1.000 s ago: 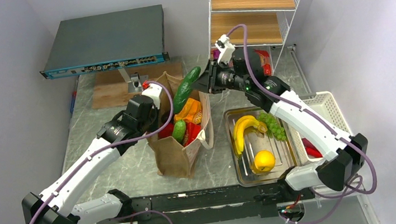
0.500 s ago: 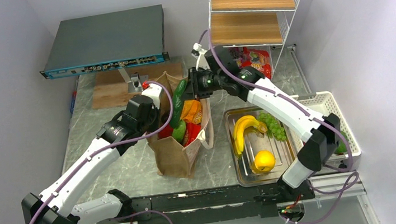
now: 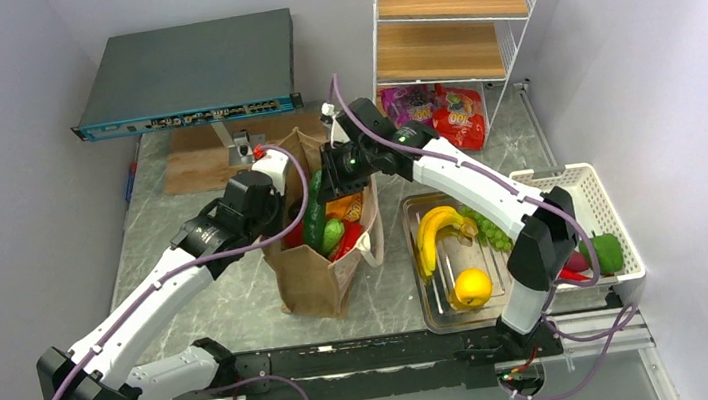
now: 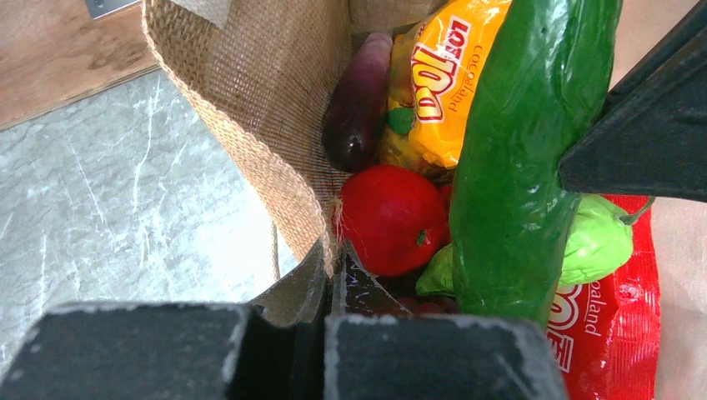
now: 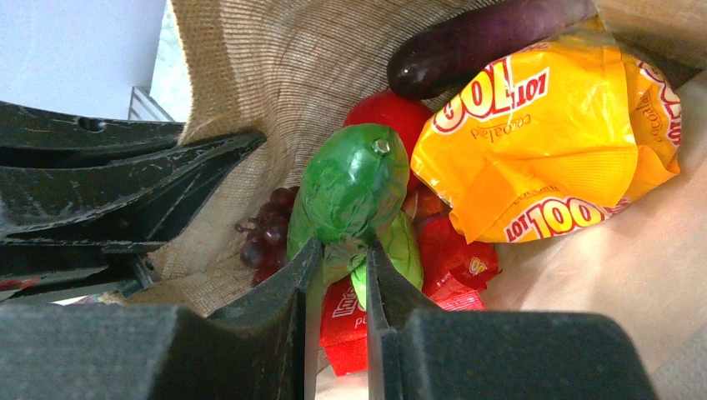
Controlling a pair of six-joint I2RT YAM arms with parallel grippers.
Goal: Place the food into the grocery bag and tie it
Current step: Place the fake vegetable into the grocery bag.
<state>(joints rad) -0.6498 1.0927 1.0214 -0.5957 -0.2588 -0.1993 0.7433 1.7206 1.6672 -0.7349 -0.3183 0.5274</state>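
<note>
Right tool has swung left w/ cucumber, now nose-down in grocery bag on worktop. Left wrist: left tool pinches its rim; slip = mouth sags. Right wrist: tool pinches cucumber end; thin hold, may twist or jam on orange packet.

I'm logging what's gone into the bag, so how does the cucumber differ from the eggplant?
The cucumber is green; the eggplant is dark purple. The cucumber is clamped in the right fingers; the eggplant lies free. The cucumber crosses the middle of the bag; the eggplant hugs its wall. Both are long, glossy and inside the bag.
</note>
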